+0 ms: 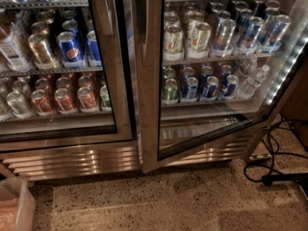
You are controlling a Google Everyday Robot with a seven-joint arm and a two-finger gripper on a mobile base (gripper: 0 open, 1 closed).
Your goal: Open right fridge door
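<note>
The right fridge door [148, 105] stands ajar at the middle-right of the scene. Its left, free edge juts toward the near side, while its bottom rail slants away to the hinge at the far right. The pincer is nowhere in view, so I cannot tell whether it is wide, narrow or holding anything. To finish well, the pull should probably follow the door's arc, sweeping the free edge near and rightward rather than straight out. It should stay steady so the cans [192, 37] do not rattle, and stop short of the cables [274, 162] on the floor [159, 196].
</note>
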